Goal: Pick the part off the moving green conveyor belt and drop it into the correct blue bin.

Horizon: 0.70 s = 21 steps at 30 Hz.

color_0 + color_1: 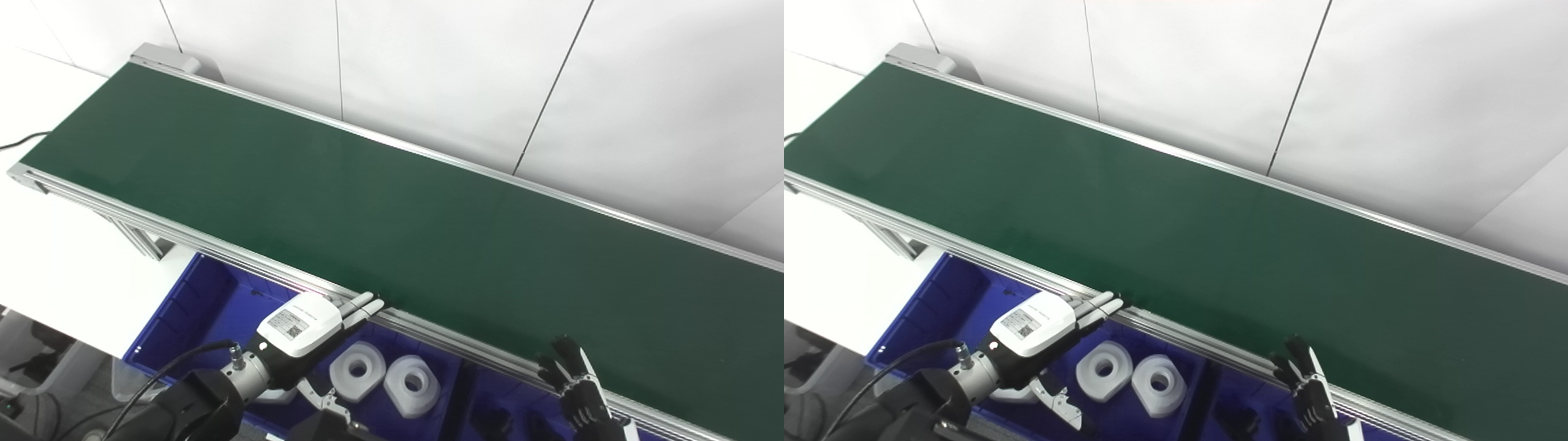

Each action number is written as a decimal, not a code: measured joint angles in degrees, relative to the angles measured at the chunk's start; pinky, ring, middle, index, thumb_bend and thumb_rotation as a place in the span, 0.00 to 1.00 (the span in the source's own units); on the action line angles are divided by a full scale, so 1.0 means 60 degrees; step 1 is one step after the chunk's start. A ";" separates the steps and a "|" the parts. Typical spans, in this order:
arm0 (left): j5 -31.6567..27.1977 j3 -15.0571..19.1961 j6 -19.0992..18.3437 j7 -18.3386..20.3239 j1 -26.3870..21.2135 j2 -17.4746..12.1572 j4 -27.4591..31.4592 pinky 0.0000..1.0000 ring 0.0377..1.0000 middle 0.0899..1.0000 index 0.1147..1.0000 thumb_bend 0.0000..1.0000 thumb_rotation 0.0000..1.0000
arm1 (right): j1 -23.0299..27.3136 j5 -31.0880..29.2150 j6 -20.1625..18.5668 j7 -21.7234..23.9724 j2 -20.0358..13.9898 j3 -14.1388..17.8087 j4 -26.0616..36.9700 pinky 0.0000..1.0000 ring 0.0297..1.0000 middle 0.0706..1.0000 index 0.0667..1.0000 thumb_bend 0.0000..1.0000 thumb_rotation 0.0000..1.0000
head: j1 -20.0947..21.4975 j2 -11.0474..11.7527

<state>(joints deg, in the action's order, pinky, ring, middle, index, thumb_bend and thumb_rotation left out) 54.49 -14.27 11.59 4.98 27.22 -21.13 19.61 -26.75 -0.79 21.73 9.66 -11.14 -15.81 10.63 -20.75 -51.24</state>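
Note:
The green conveyor belt [392,214] runs from upper left to lower right and carries no part in view. My left hand [309,324] hovers over the blue bin [202,300] at the belt's near rail, fingers straight and together, holding nothing. Two white ring-shaped parts [358,370] [411,384] lie in that bin, just right of the hand. My right hand [576,383] is at the belt's near rail lower right, fingers spread, empty. It also shows in the right eye view [1307,383].
The aluminium rail [429,334] of the belt runs between the hands and the belt surface. A second blue bin section [490,410] with dark parts lies below the rail at right. A white wall stands behind the belt. A white table [55,269] lies at left.

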 measured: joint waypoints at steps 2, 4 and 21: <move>-0.0984 0.0037 0.0752 -0.0693 0.0017 0.0094 -0.0043 0.88 0.90 0.91 0.92 1.00 0.74 | 0.0004 0.0004 0.0000 0.0003 0.0000 0.0011 0.0000 0.85 0.86 0.94 0.95 0.90 0.89 | 0.0045 0.0000; -0.1896 0.0050 0.1437 -0.1307 0.0042 0.0430 0.0045 0.87 0.89 0.89 0.89 1.00 0.73 | 0.0004 0.0007 0.0001 0.0003 0.0005 0.0016 0.0000 0.85 0.87 0.94 0.95 0.90 0.89 | 0.0279 -0.0015; -0.7240 -0.1079 0.1366 -0.1034 -0.0643 0.2194 0.0074 1.00 1.00 1.00 1.00 1.00 0.87 | 0.0069 0.1733 0.0036 -0.0547 0.1266 -0.0055 -0.0121 0.89 0.91 0.95 0.93 0.88 0.98 | 0.4243 -0.0526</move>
<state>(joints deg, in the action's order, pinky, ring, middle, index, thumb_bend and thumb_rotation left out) 11.05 -20.74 19.79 -1.23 23.36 -7.97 20.06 -26.34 9.61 21.95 6.38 -3.54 -16.14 9.91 4.71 -54.40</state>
